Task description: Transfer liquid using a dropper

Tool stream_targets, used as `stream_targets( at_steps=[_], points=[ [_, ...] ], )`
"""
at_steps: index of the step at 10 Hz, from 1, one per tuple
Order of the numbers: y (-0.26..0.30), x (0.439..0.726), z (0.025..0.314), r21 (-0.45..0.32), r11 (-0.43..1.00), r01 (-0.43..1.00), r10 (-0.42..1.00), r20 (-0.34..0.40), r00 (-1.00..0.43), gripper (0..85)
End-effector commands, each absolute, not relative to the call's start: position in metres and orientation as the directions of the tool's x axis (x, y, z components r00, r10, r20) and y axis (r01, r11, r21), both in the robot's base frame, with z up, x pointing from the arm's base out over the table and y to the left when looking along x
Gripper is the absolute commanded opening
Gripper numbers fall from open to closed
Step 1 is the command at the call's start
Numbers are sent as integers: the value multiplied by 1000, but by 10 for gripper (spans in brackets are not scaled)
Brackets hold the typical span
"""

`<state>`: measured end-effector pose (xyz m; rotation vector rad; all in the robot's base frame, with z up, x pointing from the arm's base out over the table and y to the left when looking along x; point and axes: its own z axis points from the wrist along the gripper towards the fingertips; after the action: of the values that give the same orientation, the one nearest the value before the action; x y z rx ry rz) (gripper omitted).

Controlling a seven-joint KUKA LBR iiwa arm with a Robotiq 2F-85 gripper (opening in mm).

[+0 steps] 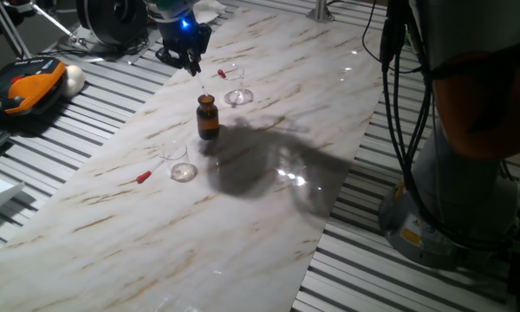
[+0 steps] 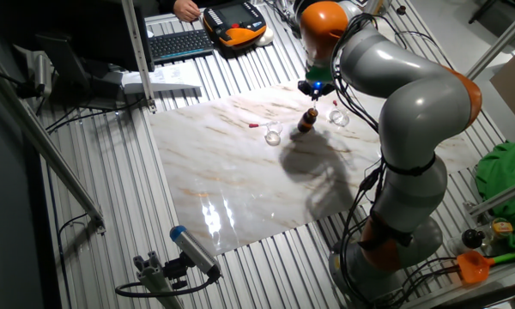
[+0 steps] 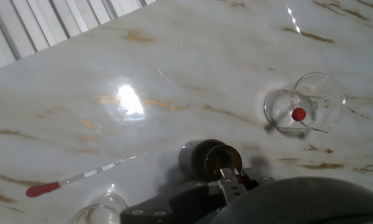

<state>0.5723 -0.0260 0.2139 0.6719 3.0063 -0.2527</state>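
A brown bottle stands upright with its mouth open near the middle of the marble table. My gripper hangs above and just behind the bottle. Its fingertips are closed on a thin glass dropper. One red-bulbed dropper lies flat on the table, left of the bottle. Another dropper rests inside a small glass beaker to the right. A second small glass stands in front of the bottle, close to the lying dropper.
The marble table sits on a slatted metal bench. An orange pendant and a keyboard lie off the table's left side. The arm's base and cables stand to the right.
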Motion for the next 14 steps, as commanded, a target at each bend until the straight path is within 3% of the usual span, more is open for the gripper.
stream_targets(
  at_steps=[1, 5, 14],
  points=[
    [-26, 572, 214, -144, 892, 429, 419, -92, -903, 170],
    [-26, 572, 214, -103, 894, 436, 426, -106, -898, 170],
    [-26, 572, 214, -114, 904, 412, 397, -137, -908, 170]
  ],
)
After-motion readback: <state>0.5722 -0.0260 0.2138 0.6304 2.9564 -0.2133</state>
